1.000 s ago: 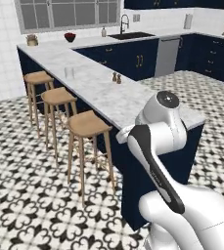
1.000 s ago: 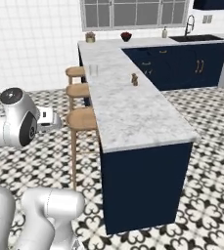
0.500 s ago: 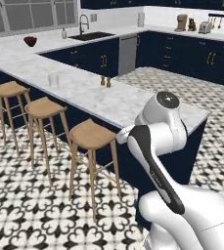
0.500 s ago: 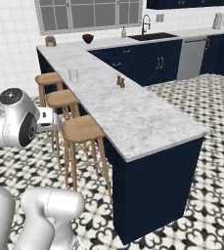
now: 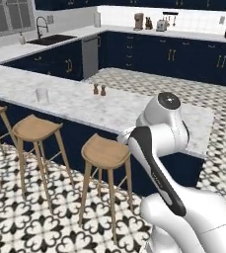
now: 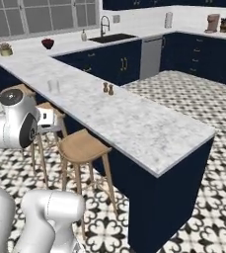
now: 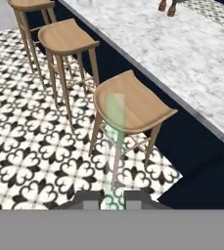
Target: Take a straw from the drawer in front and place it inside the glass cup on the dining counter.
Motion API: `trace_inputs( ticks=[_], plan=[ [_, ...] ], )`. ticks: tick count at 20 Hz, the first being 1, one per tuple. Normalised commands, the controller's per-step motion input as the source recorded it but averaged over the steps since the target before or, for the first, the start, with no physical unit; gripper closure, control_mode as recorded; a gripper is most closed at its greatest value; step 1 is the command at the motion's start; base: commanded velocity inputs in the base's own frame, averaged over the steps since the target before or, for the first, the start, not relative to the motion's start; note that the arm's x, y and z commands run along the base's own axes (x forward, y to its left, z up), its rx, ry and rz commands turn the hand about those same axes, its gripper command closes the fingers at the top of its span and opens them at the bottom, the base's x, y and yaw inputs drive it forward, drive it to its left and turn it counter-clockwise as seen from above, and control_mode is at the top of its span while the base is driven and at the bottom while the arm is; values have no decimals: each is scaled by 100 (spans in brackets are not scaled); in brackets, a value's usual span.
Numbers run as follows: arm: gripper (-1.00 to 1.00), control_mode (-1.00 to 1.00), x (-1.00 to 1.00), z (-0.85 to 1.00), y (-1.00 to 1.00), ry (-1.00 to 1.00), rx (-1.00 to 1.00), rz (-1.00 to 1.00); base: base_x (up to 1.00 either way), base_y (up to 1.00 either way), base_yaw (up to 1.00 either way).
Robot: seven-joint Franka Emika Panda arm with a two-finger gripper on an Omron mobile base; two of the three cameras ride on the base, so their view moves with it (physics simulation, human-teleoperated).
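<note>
1 pale green straw [image 7: 114, 146] sits pinched between the closed fingers of the end effector [image 7: 113, 199] above 3 wooden stools [image 7: 130, 105], while 1 glass cup [image 5: 42, 95] and 2 brown shakers [image 5: 99, 90] stand on the marble surface [image 5: 114, 106], which has swung left in view since earlier as the base drove.

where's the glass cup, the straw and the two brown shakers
glass cup [image 5: 42, 95], left base view, middle of its wall
straw [image 7: 115, 141], hand view, mid-length, pale green, between the fingertips
brown shakers [image 5: 99, 90], left base view, between the pair
</note>
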Motion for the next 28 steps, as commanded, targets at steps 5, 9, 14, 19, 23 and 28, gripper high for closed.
trace_inputs(
  ticks=[5,9,14,19,23,28],
  plan=[
    [100,100,0,0,0,0,0,0,13,100,-45],
    [100,100,0,0,0,0,0,0,6,100,-44],
    [100,100,0,0,0,0,0,0,1,100,-43],
    [100,100,0,0,0,0,0,0,0,100,-42],
    [100,100,0,0,0,0,0,0,2,100,-44],
    [100,100,0,0,0,0,0,0,9,100,-43]
  ],
)
